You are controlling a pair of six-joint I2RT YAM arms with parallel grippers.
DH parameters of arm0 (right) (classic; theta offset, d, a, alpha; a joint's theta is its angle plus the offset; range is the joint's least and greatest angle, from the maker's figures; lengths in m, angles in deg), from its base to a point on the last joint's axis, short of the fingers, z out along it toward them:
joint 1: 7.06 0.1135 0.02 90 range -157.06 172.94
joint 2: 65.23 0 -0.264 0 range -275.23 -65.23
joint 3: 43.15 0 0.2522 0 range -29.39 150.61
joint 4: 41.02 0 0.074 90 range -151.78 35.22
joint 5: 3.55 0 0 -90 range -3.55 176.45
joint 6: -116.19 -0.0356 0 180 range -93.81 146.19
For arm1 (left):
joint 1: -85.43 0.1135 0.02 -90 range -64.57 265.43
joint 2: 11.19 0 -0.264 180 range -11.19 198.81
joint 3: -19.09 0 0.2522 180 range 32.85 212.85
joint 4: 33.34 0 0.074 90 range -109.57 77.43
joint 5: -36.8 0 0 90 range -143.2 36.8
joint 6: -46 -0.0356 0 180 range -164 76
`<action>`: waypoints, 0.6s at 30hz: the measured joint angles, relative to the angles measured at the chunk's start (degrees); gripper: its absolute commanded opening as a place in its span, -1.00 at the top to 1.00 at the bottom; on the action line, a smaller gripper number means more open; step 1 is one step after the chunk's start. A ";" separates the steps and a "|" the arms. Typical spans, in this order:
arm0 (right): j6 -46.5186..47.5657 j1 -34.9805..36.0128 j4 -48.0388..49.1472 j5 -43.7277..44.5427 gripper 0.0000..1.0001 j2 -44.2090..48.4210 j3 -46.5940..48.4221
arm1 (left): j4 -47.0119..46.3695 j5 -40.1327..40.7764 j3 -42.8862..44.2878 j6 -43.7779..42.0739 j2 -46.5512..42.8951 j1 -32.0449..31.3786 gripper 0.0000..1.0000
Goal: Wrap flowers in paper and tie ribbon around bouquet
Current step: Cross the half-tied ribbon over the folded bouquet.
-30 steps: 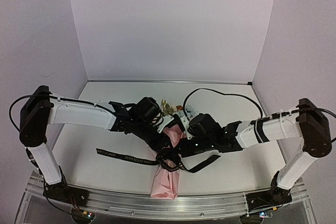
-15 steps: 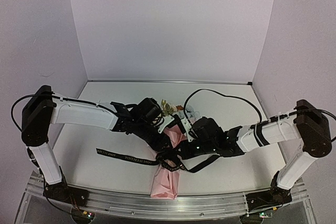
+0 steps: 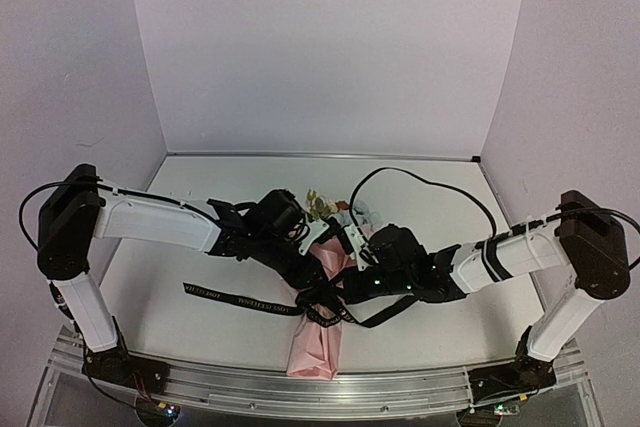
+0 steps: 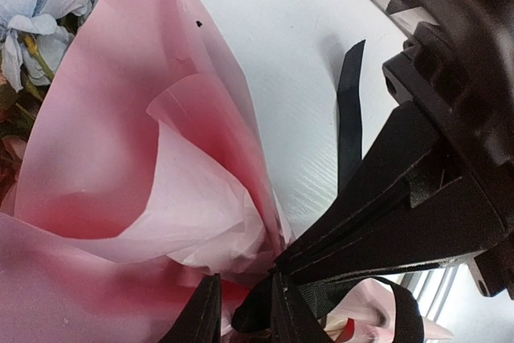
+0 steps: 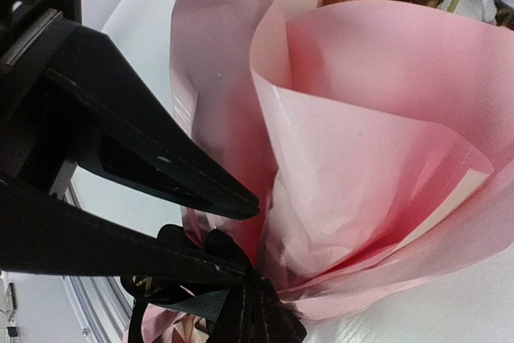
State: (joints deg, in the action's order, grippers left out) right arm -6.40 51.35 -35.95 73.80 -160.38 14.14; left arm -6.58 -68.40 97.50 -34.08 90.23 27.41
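The bouquet (image 3: pixel 313 347) lies on the table (image 3: pixel 150 277) with its narrow end nearest, and the ribbon (image 3: pixel 240 299) crosses its waist. There the right gripper (image 5: pixel 247 317) is clenched on the ribbon. The left gripper (image 4: pixel 241 311) has ribbon between narrowly parted jaws; I cannot tell if it pinches. Farther away, the flowers (image 3: pixel 320 204) show. An uneven pull may slip the half-made knot or crush the thin paper (image 5: pixel 377 118).

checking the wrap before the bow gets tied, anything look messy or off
The paper cone gapes in loose, uneven layers above the ribbon, and one ribbon tail trails far left across the table while the other is short.
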 measured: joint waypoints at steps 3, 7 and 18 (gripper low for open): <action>-0.24 0.00 0.48 0.04 1.00 0.00 -0.25 | -0.16 0.00 -0.36 0.51 -0.06 0.01 0.56; -0.40 -0.04 1.11 0.32 1.00 0.00 -0.54 | -0.18 0.06 -0.82 0.65 -0.06 0.00 0.62; -0.38 -0.15 3.41 0.29 1.00 0.00 -0.57 | -1.86 1.19 -2.51 2.11 -0.15 -0.01 1.00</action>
State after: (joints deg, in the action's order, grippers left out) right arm -6.78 51.20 -32.55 74.09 -160.38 13.57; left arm -8.44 -67.22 94.99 -31.97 90.08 27.40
